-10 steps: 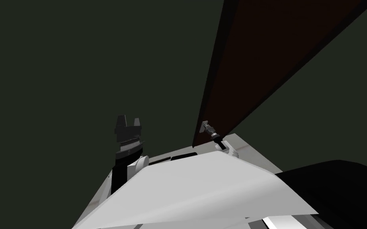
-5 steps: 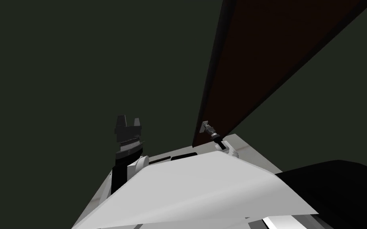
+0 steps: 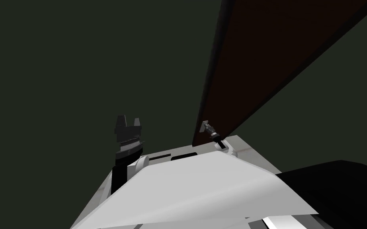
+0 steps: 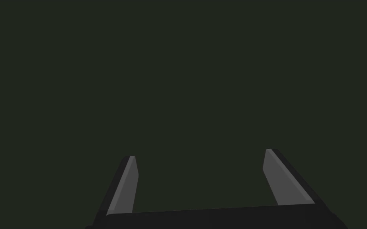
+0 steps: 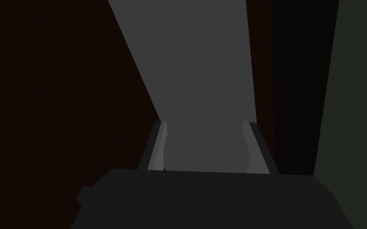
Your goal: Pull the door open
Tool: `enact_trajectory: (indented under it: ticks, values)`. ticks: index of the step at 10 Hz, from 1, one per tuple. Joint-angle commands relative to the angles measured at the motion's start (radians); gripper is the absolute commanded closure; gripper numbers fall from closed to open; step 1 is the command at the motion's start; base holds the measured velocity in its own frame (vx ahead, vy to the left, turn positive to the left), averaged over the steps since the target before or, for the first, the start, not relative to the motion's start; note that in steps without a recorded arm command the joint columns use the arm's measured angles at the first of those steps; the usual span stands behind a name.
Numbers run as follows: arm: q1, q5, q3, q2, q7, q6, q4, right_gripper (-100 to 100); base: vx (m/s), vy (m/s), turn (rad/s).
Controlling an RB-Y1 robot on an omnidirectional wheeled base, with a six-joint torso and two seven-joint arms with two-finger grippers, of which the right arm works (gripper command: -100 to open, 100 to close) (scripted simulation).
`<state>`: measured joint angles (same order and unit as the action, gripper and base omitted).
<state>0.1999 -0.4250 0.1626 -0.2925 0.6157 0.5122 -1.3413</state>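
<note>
- Dark green wall (image 3: 79,71) spreads flat and bare ahead of us and takes up most of the head view.
- Our left end effector (image 3: 129,120) is raised in front of that wall, well apart from the door.
- From its own wrist camera we see its two fingers (image 4: 125,187) standing wide apart with nothing between them. It is open and faces the same dark green plane.
- Our right end effector (image 3: 205,126) sits at the near edge of the dark brown door (image 3: 266,59), whose slab stretches up and away beyond its fingertips.
- A black edge strip (image 3: 212,71) runs along the side of the door that lies towards our left end effector.
- In the right wrist view a flat grey door handle (image 5: 202,79) runs straight out from between the right end effector's fingers.
- Both blades press against the sides of the door handle, so the right end effector is closed on it.
- Just beside one of those blades we see the brown face of the door. Beside the other come a thin brown sliver, the black strip, and then the green wall.
- The door handle widens in the picture as it runs away from the fingertips, and we cannot see its far end.
</note>
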Motion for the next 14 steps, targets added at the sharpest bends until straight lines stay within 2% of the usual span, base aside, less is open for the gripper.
enact_trajectory:
  ticks: [1,2,3,5,6,8,9,11,12,14]
  values:
    - [-0.007,0.030,-0.002,0.002,-0.050,-0.001,0.007,100,-0.083,-0.046,0.110]
    - [-0.012,0.049,-0.003,0.002,-0.078,-0.003,0.012,100,-0.084,-0.041,0.112]
    - [-0.012,0.049,-0.003,0.002,-0.085,-0.003,0.012,100,-0.064,-0.028,0.044]
    - [-0.025,0.094,-0.006,0.002,-0.147,-0.007,0.023,100,-0.063,-0.037,0.107]
    - [-0.025,0.094,-0.006,0.002,-0.155,-0.007,0.023,100,-0.053,-0.046,0.061]
    - [-0.038,0.141,-0.008,0.003,-0.218,-0.011,0.035,100,-0.075,-0.045,0.099]
    - [-0.038,0.141,-0.008,0.003,-0.227,-0.011,0.035,100,-0.067,-0.034,0.077]
    - [-0.053,0.195,-0.011,0.003,-0.291,-0.015,0.048,100,-0.066,-0.045,0.124]
    - [-0.053,0.195,-0.011,0.003,-0.304,-0.015,0.048,100,-0.062,-0.044,0.071]
    - [-0.068,0.251,-0.013,0.004,-0.367,-0.020,0.062,100,-0.077,-0.056,0.134]
